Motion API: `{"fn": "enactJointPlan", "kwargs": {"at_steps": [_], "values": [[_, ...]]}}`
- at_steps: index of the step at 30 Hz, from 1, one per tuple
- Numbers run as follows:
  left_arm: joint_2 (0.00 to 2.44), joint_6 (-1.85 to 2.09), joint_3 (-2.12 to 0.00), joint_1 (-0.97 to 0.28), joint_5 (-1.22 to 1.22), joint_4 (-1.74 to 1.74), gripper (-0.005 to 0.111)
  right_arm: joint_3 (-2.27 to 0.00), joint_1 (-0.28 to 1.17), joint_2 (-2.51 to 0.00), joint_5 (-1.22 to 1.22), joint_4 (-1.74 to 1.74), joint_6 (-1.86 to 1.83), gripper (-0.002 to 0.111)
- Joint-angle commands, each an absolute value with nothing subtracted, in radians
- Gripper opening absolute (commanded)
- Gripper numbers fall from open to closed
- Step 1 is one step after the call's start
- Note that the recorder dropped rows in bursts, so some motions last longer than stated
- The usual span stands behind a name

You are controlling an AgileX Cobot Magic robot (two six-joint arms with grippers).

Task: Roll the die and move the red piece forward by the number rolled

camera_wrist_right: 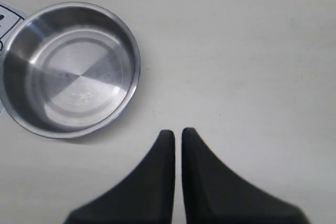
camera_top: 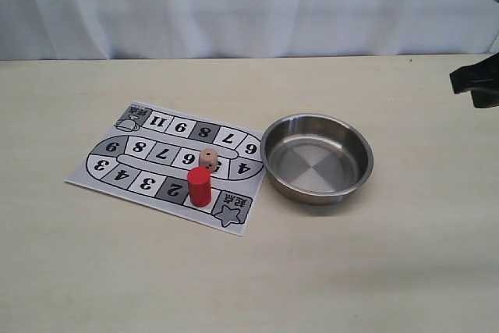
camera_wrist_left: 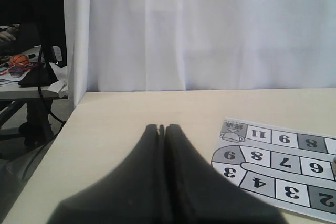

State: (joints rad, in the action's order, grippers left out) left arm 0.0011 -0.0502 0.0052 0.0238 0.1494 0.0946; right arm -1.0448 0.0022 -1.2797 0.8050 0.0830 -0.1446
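The pale wooden die (camera_top: 208, 159) rests on the printed game board (camera_top: 148, 183), in its middle row beside square 6. Just in front of it the red piece (camera_top: 199, 185) stands upright, between square 2 and the star square. My right gripper (camera_wrist_right: 177, 131) hovers over bare table to the right of the steel bowl, its fingers together with nothing between them; in the exterior view it shows as a dark shape (camera_top: 468, 83) at the right edge. My left gripper (camera_wrist_left: 161, 127) is shut and empty, well above the table off the board's (camera_wrist_left: 273, 156) far-left end, and is out of the exterior view.
An empty steel bowl (camera_top: 316, 118) sits right of the board; its rim (camera_wrist_right: 137, 61) lies well away from my right gripper. A white curtain hangs behind the table. The table's left edge and a cluttered desk (camera_wrist_left: 26, 72) appear in the left wrist view.
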Motion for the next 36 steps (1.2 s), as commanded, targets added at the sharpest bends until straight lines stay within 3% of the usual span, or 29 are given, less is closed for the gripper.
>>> {"fn": "enactJointPlan", "kwargs": {"at_steps": [1,36], "values": [[0.000,-0.053,0.000,0.024,0.143,0.093,0.000,-1.008,-0.002,-1.152,0.841,0.088,-0.142,0.004],[0.000,-0.053,0.000,0.024,0.144,0.093,0.000,-0.961,-0.002,-0.066,0.925,0.088,-0.138,0.004]]}}
